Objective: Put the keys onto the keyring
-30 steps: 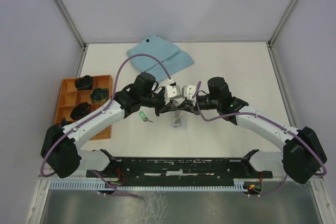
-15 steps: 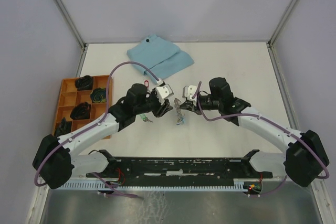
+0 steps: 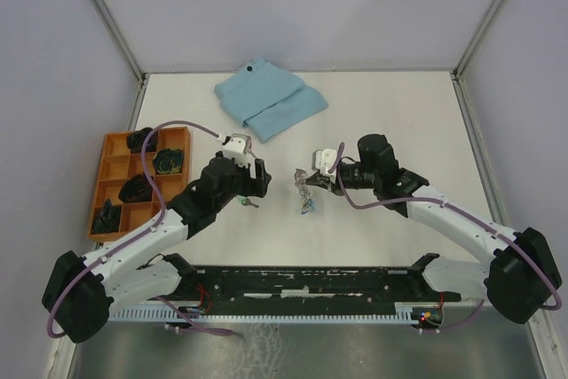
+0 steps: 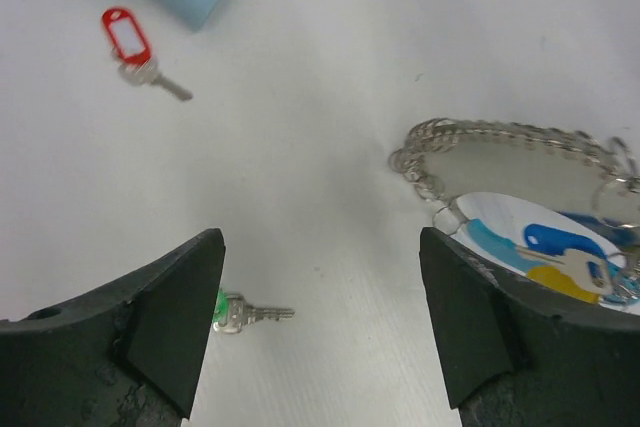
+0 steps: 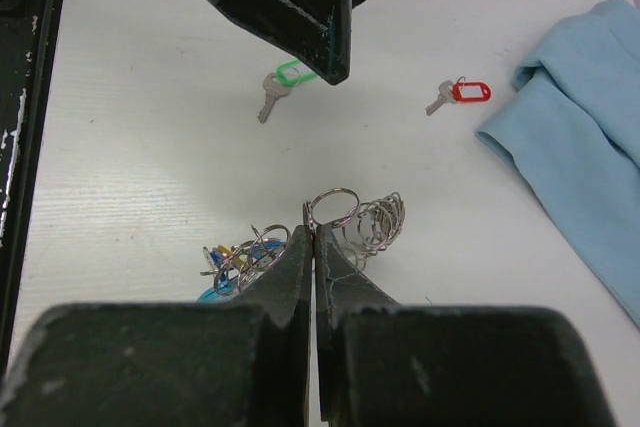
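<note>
Though bunched, silvery chain-link keyring (image 5: 378, 223)

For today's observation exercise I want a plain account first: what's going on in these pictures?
Two robot arms are working on getting keys onto a keyring. The right gripper is shut on the keyring. The left gripper is open and empty, poised over the table between the keyring and the green key. The green key and the red key lie loose on the table, the red one near the blue cloth.
</note>
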